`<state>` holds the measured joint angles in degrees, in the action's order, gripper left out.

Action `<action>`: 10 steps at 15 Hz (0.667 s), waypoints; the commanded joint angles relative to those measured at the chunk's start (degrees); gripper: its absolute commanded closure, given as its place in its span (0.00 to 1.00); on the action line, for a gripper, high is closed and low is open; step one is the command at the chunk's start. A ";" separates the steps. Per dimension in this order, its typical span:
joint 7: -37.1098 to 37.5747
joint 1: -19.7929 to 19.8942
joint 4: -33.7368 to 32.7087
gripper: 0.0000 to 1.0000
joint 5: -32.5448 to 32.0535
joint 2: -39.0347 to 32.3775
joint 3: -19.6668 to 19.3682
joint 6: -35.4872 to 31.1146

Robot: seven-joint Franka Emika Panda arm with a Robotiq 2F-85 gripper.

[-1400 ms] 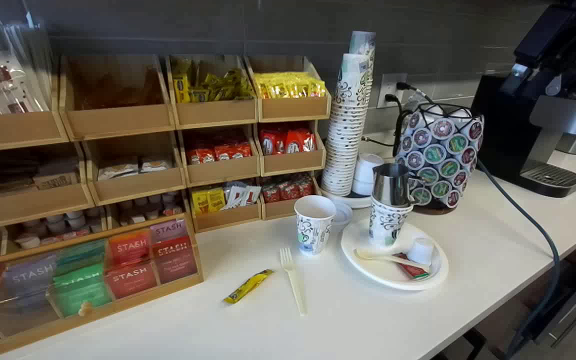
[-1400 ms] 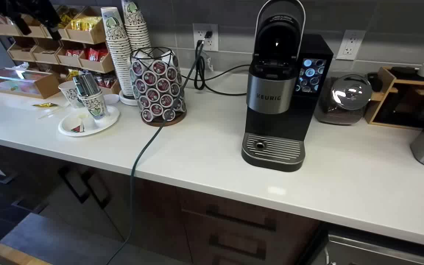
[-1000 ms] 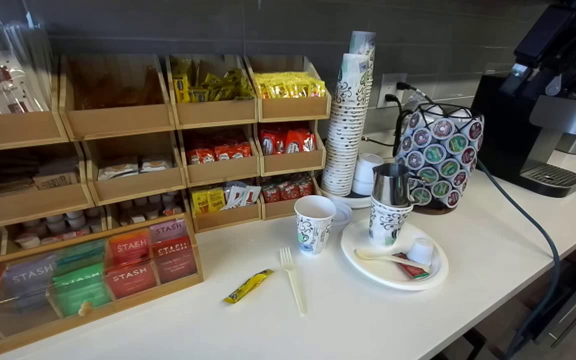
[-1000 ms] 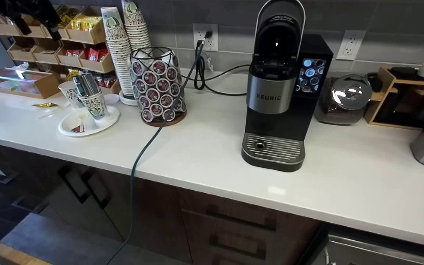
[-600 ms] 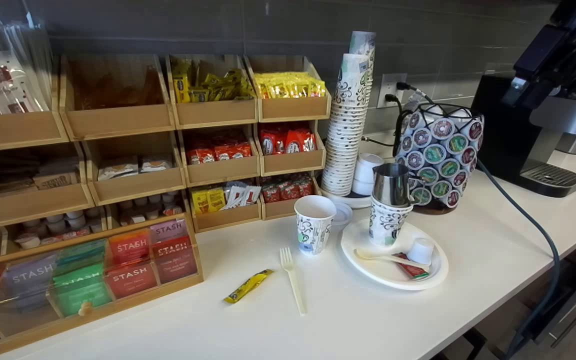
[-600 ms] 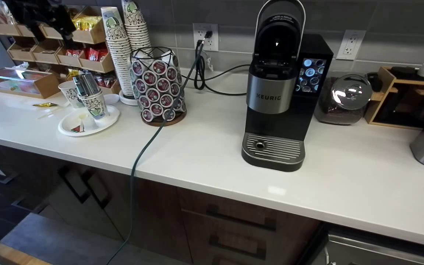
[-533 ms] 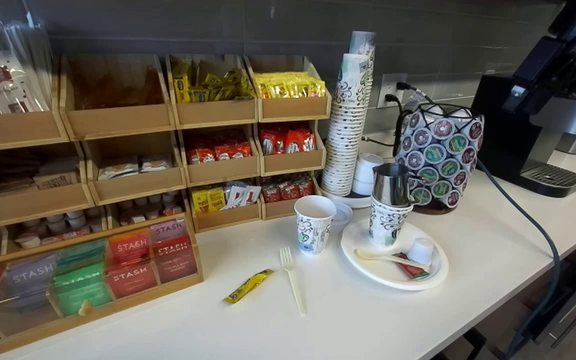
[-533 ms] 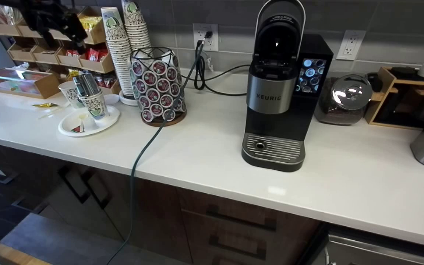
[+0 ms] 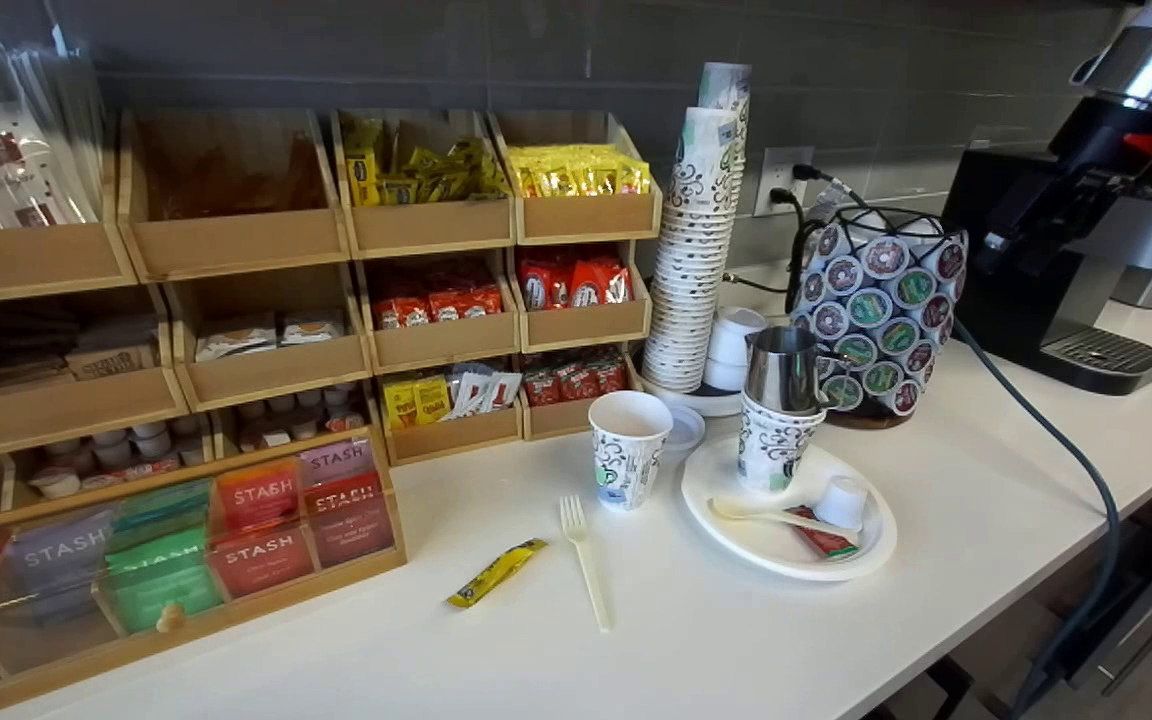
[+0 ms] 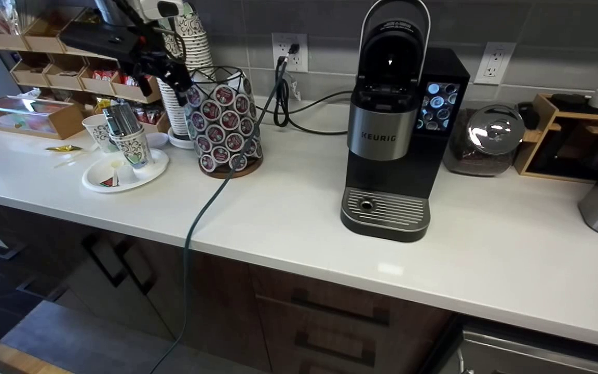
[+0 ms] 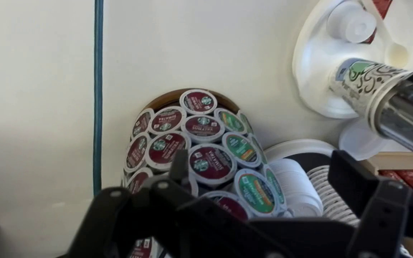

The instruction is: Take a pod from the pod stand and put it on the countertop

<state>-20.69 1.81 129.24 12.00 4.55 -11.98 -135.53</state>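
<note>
Around six o'clock in the wrist view, round maroon-lidded plastic pods (image 11: 212,163) sit in their dark wire pod stand (image 11: 165,98). Black gripper (image 11: 260,163) has fingers spread, so probably lining up; next, straddle one and pinch.

I count, over my remote feeds: one hand (image 11: 263,165), one pod stand (image 10: 252,166), one coffee machine (image 10: 390,130), one glass jar (image 10: 478,150), one lidded tea box (image 9: 286,594), two stacks of paper cups (image 9: 688,275), two outlet plates (image 10: 493,62), one metal pitcher (image 9: 781,370), one spoon (image 9: 776,515); directly on the tabletop (image 9: 736,650), one fork (image 9: 586,565) and one yellow packet (image 9: 496,572).
</note>
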 commanded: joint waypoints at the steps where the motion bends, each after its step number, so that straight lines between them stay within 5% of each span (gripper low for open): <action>1: 1.92 1.64 -4.16 0.00 -2.85 -4.98 2.08 -1.32; 5: 0.81 2.21 -3.53 0.00 -1.69 -4.57 2.85 -1.69; 10: 0.76 2.29 -1.75 0.00 -0.44 -5.07 4.05 -12.25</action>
<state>-19.96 2.99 126.33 10.95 -0.39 -9.27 -144.59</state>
